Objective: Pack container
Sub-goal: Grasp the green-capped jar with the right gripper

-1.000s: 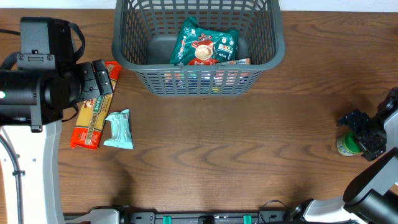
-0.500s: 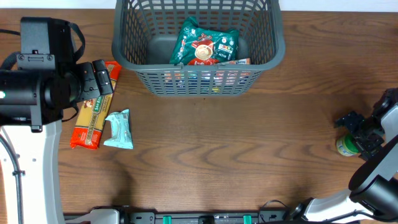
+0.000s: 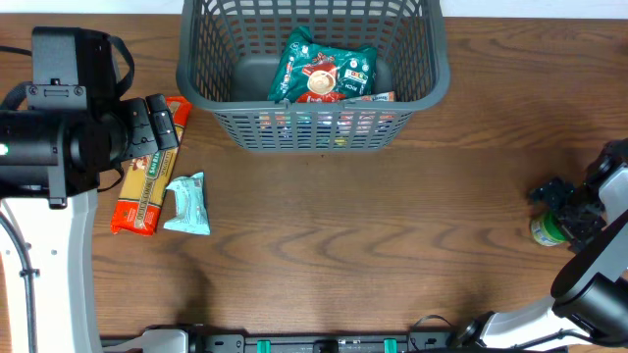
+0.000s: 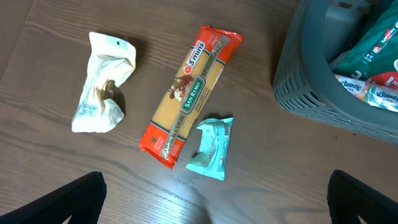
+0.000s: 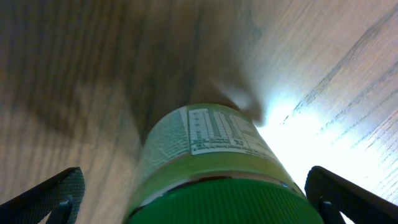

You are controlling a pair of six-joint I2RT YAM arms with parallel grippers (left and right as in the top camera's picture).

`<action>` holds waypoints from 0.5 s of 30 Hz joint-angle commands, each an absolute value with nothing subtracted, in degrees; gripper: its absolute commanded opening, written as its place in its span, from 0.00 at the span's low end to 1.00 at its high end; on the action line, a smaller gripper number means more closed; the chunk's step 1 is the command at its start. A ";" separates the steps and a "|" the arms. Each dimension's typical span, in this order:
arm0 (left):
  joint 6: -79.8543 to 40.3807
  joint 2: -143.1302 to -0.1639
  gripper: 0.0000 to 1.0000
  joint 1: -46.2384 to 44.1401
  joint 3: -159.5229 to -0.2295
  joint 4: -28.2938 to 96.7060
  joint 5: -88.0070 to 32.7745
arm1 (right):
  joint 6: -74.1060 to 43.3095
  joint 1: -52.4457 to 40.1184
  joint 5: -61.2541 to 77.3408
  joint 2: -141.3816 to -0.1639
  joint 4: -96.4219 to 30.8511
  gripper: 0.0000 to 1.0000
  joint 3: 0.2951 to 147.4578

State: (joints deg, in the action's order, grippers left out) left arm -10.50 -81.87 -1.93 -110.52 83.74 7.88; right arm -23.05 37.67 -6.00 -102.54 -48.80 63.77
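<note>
Container (image 3: 314, 129): dark grey lattice basket at the far edge of the table (image 3: 392, 255), a little left of centre. It stands upright with its open top up. A green packet (image 3: 322, 71) lies on top inside it. More coloured packets show through the near wall, too hidden to name.

Left gripper (image 4: 211, 199): fingers spread wide, nothing between them. It hangs over the table left of the basket, above a cluster of loose items.

Under it is a long red-and-yellow spaghetti packet (image 4: 189, 96), lying flat and angled toward the basket's near-left corner but apart from it. A small teal packet (image 4: 211, 146) sits just beside its near end. A crumpled white wrapper (image 4: 102, 82) lies on the side of the spaghetti away from the basket, with a gap between them.

Right gripper (image 5: 202, 196): also spread wide, low at the right edge of the table and well apart from the basket. A green-lidded bottle (image 5: 205, 146) stands between its fingers. There is daylight on both sides, so the fingers have no grip on it.
</note>
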 commanded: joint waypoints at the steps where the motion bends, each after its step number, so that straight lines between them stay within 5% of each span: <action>1: -10.22 -81.87 0.99 -1.74 -110.34 83.90 7.94 | -23.55 38.06 -7.11 -103.26 -48.51 0.99 62.76; 6: -10.22 -81.87 0.99 -1.74 -110.34 83.90 7.94 | -23.53 38.06 -7.09 -103.26 -48.53 0.98 62.70; 15: -10.22 -81.87 0.99 -1.74 -110.34 83.92 7.94 | -23.55 38.06 -7.07 -103.26 -48.58 0.75 62.70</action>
